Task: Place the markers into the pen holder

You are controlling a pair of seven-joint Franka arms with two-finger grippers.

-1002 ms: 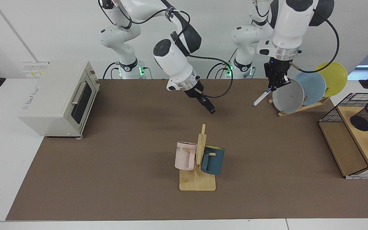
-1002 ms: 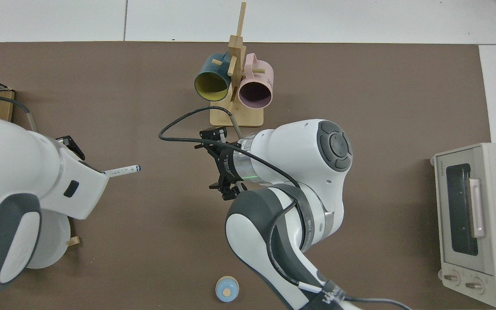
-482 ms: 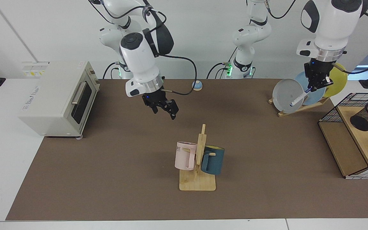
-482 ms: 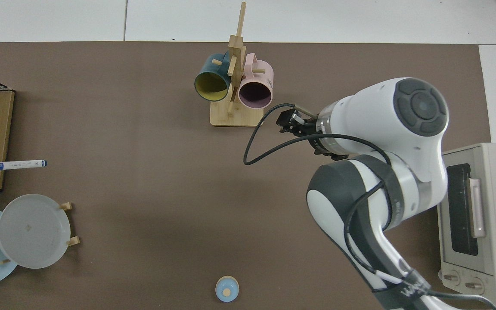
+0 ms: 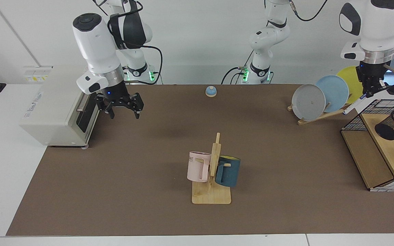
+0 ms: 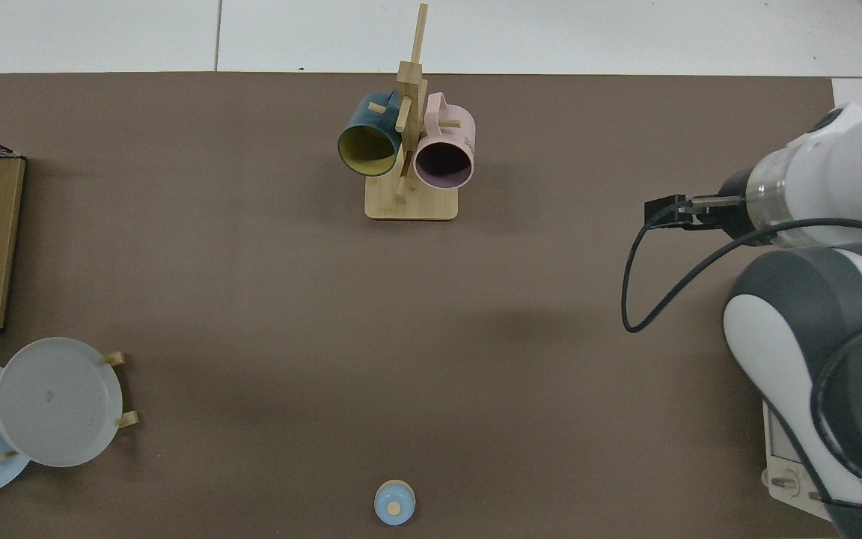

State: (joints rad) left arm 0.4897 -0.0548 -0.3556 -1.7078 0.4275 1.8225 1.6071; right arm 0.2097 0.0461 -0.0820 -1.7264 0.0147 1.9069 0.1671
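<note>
- My left hand [image 5: 371,91] pinches the marker [image 5: 353,105] above the basket [image 5: 356,120], lining up for the pen holder [image 5: 393,124].
- My right hand [image 5: 124,108], fingers apart, waits by the oven [image 5: 56,102].

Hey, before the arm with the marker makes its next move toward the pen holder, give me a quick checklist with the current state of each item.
1. Grip on the marker: ok. The left hand is shut on it, and the marker slants down.
2. Marker above the pen holder: not ok. It hangs at the wire basket corner, short of the holder.
3. Holder upright: cannot tell from this angle.
4. Clearance from the plate rack: cannot tell. The marker's lower end looks close to it.
5. Right hand out of the way: ok. It is open and waits by the toaster oven.
</note>
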